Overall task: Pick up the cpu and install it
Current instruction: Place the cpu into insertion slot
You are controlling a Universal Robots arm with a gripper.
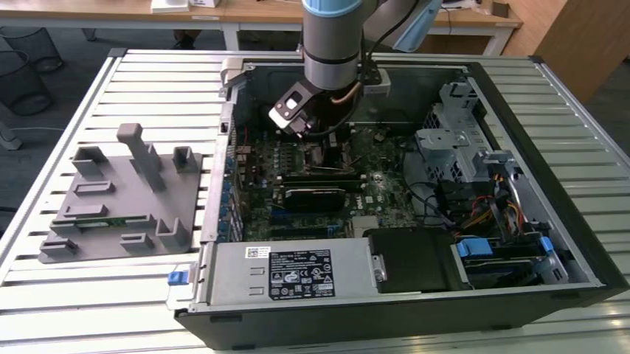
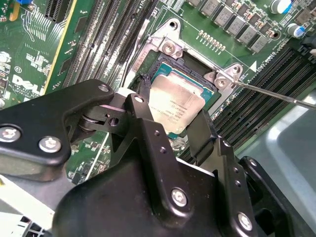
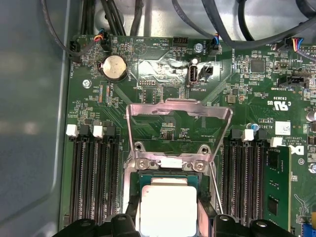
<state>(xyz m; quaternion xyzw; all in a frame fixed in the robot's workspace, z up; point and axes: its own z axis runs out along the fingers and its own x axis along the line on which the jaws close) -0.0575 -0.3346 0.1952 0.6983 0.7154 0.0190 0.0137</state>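
While the arm (image 1: 333, 44) reaches straight down into the case (image 1: 512, 96), its gripper (image 2: 172, 105) straddles the cpu (image 2: 180, 96), grip unclear.

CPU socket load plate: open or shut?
Open. The load plate stands flipped up, leaving the cpu uncovered.

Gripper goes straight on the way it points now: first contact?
Likely the flat silver-grey square cpu, lying in the open metal socket frame directly ahead of the gripper; the gap between them is hard to judge.
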